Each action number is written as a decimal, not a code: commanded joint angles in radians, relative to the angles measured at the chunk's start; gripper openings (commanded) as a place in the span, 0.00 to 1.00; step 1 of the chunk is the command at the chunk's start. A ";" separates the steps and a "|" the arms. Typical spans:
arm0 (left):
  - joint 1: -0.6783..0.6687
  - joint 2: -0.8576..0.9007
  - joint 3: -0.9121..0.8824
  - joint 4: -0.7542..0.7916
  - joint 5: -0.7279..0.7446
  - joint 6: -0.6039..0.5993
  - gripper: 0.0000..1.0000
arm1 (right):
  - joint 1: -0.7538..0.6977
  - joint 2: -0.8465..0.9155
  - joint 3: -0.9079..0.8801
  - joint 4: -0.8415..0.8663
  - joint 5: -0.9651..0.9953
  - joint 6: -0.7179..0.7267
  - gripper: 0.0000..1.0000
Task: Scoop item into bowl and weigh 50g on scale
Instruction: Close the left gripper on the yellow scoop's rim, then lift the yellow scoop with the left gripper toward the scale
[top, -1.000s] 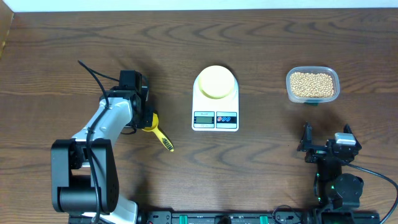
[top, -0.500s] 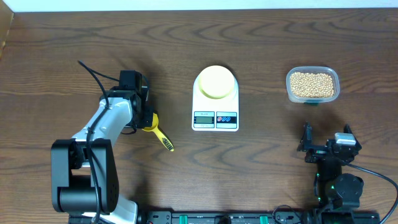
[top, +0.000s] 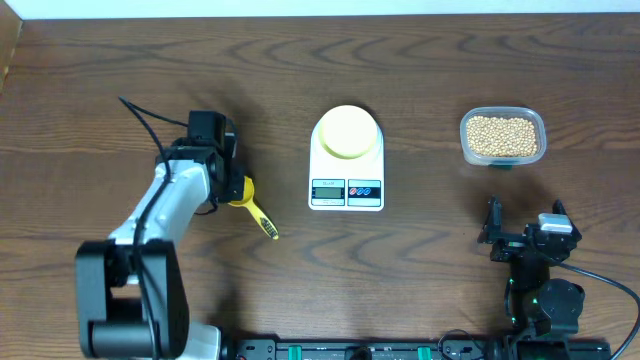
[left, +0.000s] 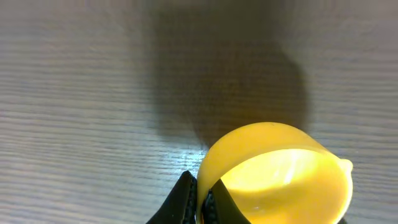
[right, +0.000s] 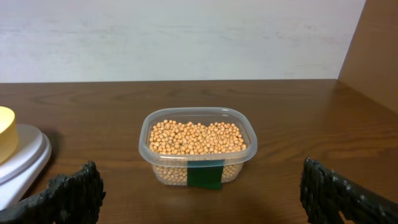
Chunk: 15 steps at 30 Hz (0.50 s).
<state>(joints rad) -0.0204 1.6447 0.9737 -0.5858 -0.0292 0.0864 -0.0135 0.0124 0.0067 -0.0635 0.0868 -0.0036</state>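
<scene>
The left jaws are closed tight on the rim of a yellow plastic scoop (top: 257, 214), left of centre on the dark wooden bench (top: 420, 60); its cup (left: 280, 168) faces the wrist camera. The small round tan beans (top: 502, 136) all lie in a clear rounded-rectangular plastic tub (right: 149, 163) at the far right. A small pale yellow-green shallow bowl (top: 347, 132) sits on the white flat kitchen scale (top: 346, 172) mid-bench, well apart from scoop and tub. The right jaws stand wide apart near the front edge, facing the tub
</scene>
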 joint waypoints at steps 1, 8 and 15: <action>0.004 -0.066 -0.006 0.000 -0.005 0.005 0.07 | 0.008 -0.006 -0.001 -0.003 0.011 0.014 0.99; 0.004 -0.157 -0.006 -0.008 -0.005 -0.117 0.07 | 0.008 -0.006 -0.001 -0.003 0.011 0.014 0.99; 0.004 -0.229 -0.006 -0.060 0.069 -0.251 0.07 | 0.008 -0.006 -0.001 -0.003 0.011 0.014 0.99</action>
<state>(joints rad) -0.0204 1.4479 0.9737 -0.6300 -0.0238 -0.0860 -0.0135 0.0124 0.0067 -0.0635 0.0868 -0.0036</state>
